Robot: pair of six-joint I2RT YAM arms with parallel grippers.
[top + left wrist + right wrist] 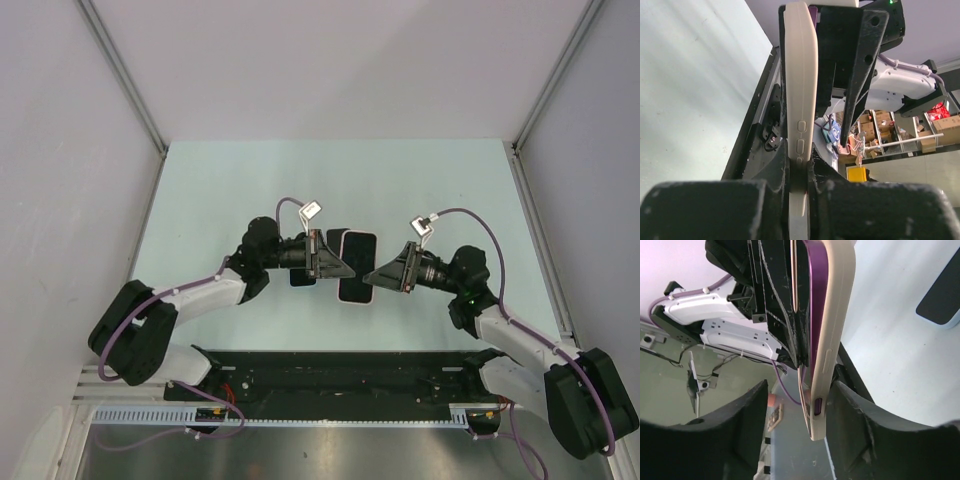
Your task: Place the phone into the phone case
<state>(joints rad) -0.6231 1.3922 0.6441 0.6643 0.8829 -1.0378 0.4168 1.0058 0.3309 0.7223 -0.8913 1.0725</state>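
The cream phone case (801,75) is held flat above the table, and my left gripper (800,195) is shut on its long side. The purple phone (818,315) lies against the case (837,315), its purple edge showing beside the cream rim. My right gripper (797,425) is open, one finger on each side of the case's end, the right finger close to the case. From above, the dark screen with its pale rim (355,265) hangs between my left gripper (335,262) and right gripper (372,275).
A flat dark object with a pale rim (940,300) lies on the table and shows under my left gripper from above (303,278). The pale green table (250,190) is bounded by walls with metal rails. A black base rail (330,375) runs along the near edge.
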